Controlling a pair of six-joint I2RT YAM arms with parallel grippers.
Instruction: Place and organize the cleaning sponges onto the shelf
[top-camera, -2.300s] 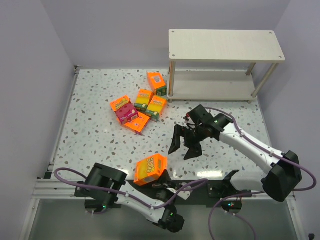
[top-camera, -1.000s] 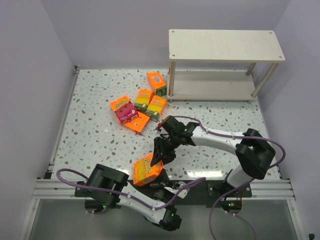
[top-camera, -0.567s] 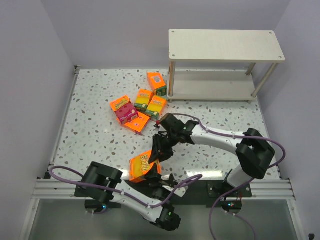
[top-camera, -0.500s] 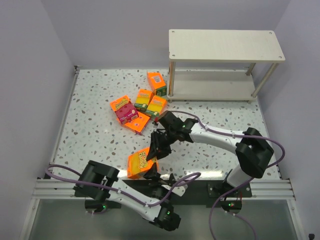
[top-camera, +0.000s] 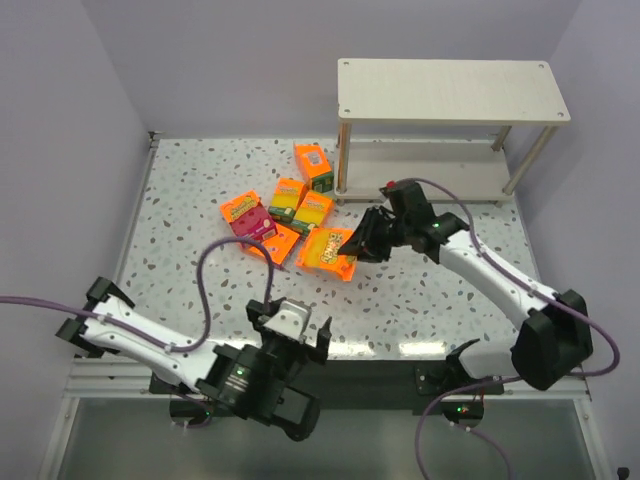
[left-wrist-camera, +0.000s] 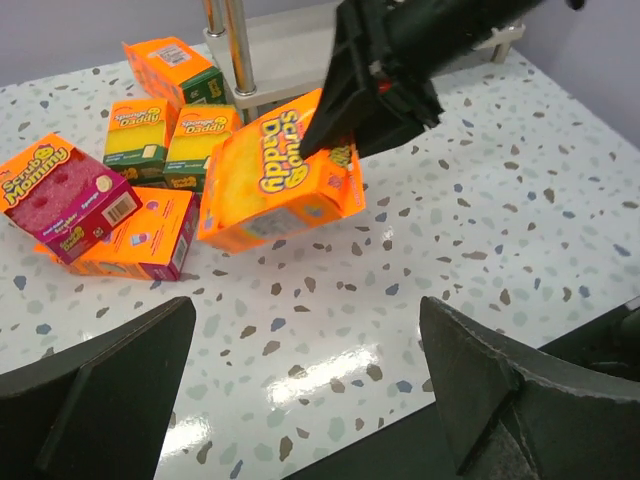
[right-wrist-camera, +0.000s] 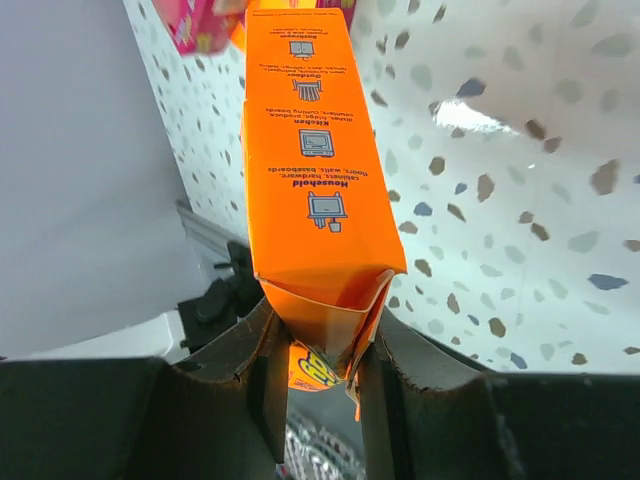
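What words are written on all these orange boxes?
"Scrub Daddy": front of the pack in the right gripper.
"Household", "Kitchen": that pack's side, upside down.
"Sponge Daddy": two yellow packs.
"Scrub Mommy": pink pack.
Other print: too small to read.

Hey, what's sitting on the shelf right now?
On the shelf, the top board shows nothing. The lower board looks bare where visible; the top board may hide its rear. The right gripper holds one sponge pack above the table.
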